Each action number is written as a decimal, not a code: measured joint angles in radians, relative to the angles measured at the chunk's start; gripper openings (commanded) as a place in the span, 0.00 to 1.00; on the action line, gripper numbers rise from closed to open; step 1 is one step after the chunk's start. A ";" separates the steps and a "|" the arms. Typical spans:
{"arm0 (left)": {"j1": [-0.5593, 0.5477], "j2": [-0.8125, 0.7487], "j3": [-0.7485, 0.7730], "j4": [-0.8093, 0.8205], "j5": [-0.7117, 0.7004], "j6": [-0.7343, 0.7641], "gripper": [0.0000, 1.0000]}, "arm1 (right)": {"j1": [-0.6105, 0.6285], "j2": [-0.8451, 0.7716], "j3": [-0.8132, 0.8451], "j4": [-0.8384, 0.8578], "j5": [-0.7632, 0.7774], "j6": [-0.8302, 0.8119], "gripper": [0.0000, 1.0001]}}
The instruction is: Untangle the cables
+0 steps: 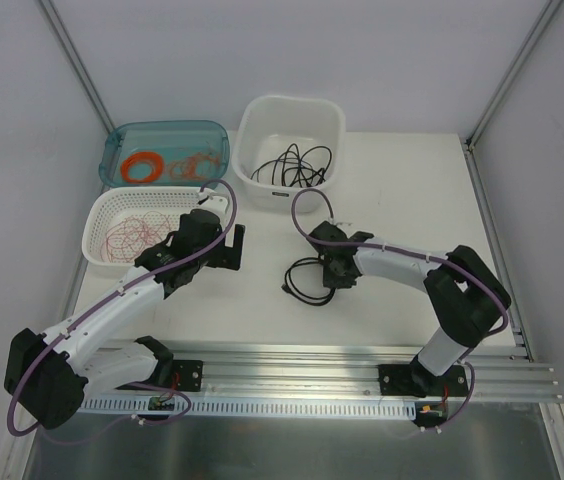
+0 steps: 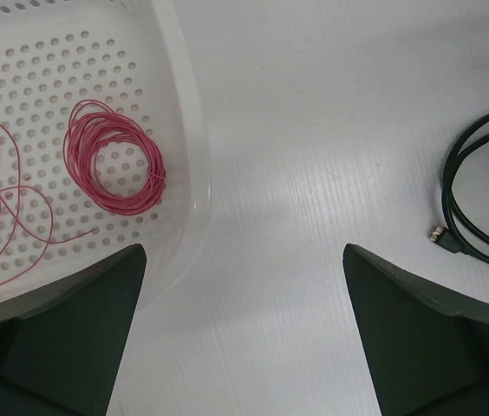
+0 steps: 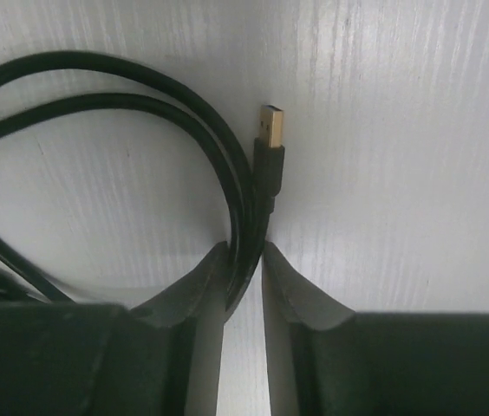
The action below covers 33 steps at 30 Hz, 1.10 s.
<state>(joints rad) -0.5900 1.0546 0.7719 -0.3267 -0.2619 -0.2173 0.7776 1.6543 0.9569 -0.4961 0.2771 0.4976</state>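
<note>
While the tabletop [image 1: 392, 200] is carrying a perforated basket [image 1: 93, 235] at left, the left claw [image 2: 244, 251] is hanging wide open beside it, and the right claw [image 3: 244, 258] is clenching seemingly 2 strands of the black cable [image 3: 123, 69] lying mid-tabletop, by its gold plug [image 3: 270, 126].

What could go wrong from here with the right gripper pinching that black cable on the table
The right gripper clamps bunched strands of the thin black cable beside its gold-tipped plug, so pulling may tighten the loop rather than open it. The hold looks shallow, so the cable might slip out. The open left gripper holds nothing, so the whole loop may drag.
</note>
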 measured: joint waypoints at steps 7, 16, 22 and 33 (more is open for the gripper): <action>0.000 0.000 0.000 0.000 0.000 0.001 0.99 | -0.002 0.003 0.010 -0.009 0.009 -0.014 0.01; 0.000 -0.002 0.000 0.000 0.000 0.001 0.99 | -0.008 -0.181 0.163 -0.124 0.141 -0.156 0.01; 0.000 -0.004 0.000 0.000 0.000 0.001 0.99 | -0.032 -0.262 0.447 -0.152 0.205 -0.286 0.01; 0.000 -0.013 0.000 0.000 0.000 0.001 0.99 | -0.176 -0.086 0.845 -0.026 0.191 -0.394 0.01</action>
<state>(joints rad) -0.5900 1.0420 0.7723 -0.3267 -0.2623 -0.2165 0.6014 1.5684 1.8023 -0.5224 0.4683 0.1032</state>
